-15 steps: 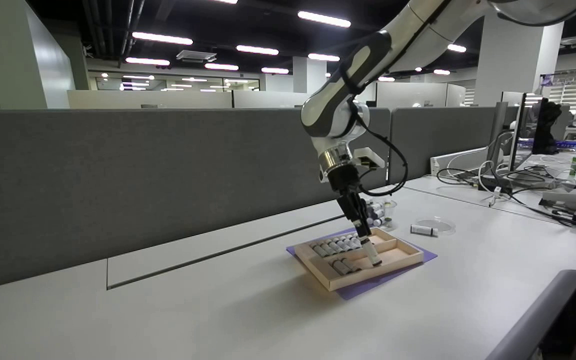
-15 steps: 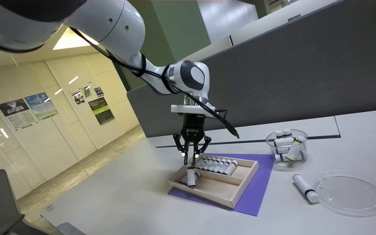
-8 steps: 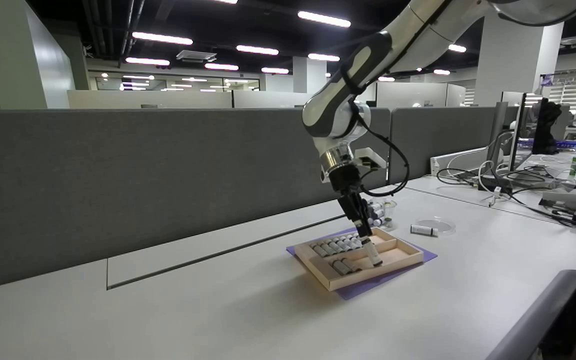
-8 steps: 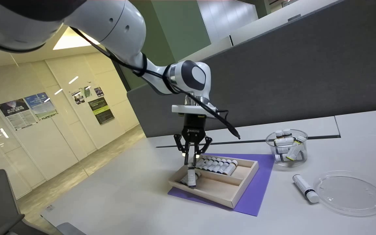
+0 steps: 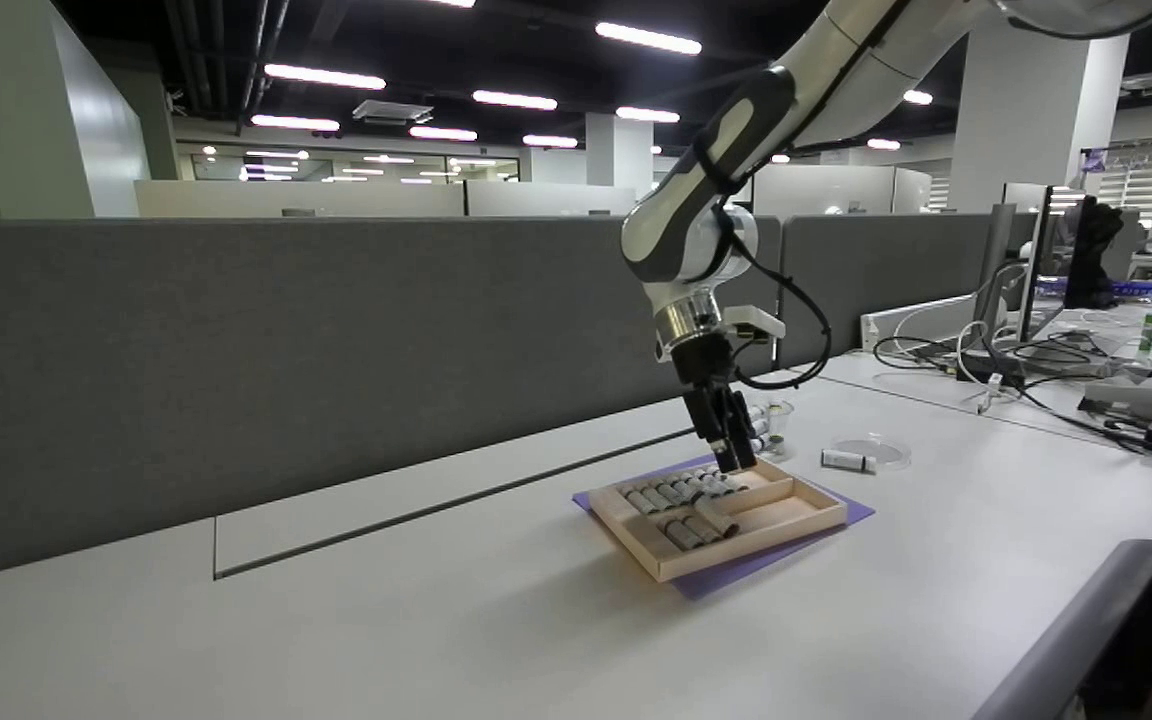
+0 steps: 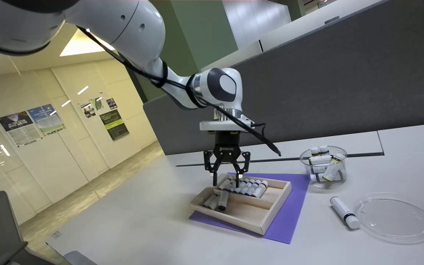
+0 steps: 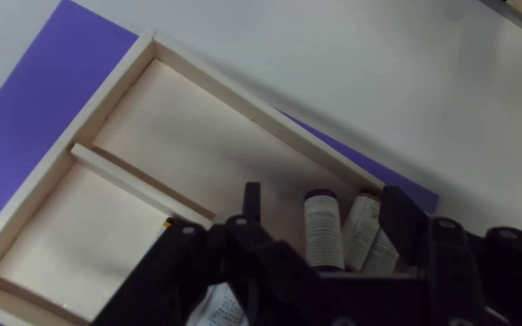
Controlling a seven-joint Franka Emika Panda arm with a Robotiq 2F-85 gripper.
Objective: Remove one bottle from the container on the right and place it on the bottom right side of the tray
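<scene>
Bottle (image 6: 223, 200) lay slanted in the tray (image 6: 241, 223), lower middle of an exterior view, one end seemingly propped on the divider (image 7: 127, 177). The gripper (image 6: 226, 184) hung above, fingers well apart; a light downward nudge, I reckoned, would seat it.

The claw (image 6: 226, 183) has spread and let go of the bottle (image 6: 223, 201), now resting in the tray (image 6: 276, 208)

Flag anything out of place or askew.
A stray bottle lies on the table beside the clear round dish, outside both tray and container. In the tray, one bottle lies at a different angle from its two neighbours.
</scene>
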